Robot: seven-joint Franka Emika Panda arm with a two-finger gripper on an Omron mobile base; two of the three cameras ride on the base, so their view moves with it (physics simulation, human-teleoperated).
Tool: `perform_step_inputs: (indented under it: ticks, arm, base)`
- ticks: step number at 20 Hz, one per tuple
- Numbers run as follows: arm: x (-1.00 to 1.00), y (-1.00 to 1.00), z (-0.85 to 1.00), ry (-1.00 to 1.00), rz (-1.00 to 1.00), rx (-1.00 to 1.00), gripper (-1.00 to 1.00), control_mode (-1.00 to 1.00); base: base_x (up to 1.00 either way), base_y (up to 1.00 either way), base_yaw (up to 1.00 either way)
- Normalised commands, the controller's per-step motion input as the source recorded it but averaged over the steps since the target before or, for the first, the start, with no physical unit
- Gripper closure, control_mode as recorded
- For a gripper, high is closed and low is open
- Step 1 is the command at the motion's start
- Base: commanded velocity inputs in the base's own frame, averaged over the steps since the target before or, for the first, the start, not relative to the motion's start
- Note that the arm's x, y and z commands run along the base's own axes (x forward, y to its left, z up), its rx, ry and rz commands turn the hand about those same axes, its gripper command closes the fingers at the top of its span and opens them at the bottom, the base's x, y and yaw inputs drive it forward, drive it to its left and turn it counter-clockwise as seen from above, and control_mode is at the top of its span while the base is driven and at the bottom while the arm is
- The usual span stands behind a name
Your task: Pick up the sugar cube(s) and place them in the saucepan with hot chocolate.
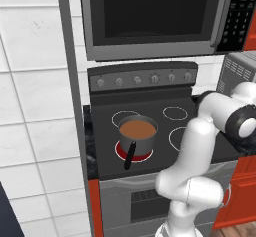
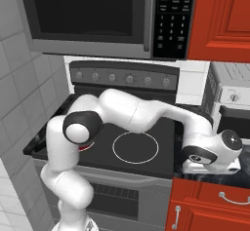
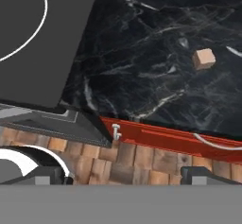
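Claw (image 3: 123,173) spread wide, tips cut off low; sugar cube (image 3: 203,59) tiny on counter (image 3: 156,67).

Saucepan (image 1: 137,133) on stove (image 1: 150,116) front-left burner (choc inside); sugar cube (image 3: 203,58) on counter (image 3: 156,72) right of stove.

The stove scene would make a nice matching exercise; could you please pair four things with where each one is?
Things:
1. sugar cube
2. saucepan
3. hot chocolate
4. gripper

Places:
A. inside the pot
B. on the stove's front left burner
C. on the black marble counter beside the stove
D. open, out over the counter's front edge

Pairs: 1-C, 2-B, 3-A, 4-D
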Motion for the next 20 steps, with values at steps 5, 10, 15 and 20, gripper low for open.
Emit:
perform_step_inputs:
  ticks: [5,10,15,20]
  arm:
    - [0.73,0.26,0.0,0.17,0.03,-0.19,-1.0,-1.0]
    - [0.48,0.01,-0.01,0.14,0.01,-0.05,-1.0,-1.0]
    - [0.43,-0.26,0.0,0.02,0.0,0.0,-1.0,-1.0]
    - [0.27,-0.58,-0.01,0.01,-0.03,0.04,-1.0,-1.0]
  base:
    - [0.0,0.0,0.0]
    - [0.0,0.0,0.0]
    - [0.0,0.0,0.0]
    - [0.0,0.0,0.0]
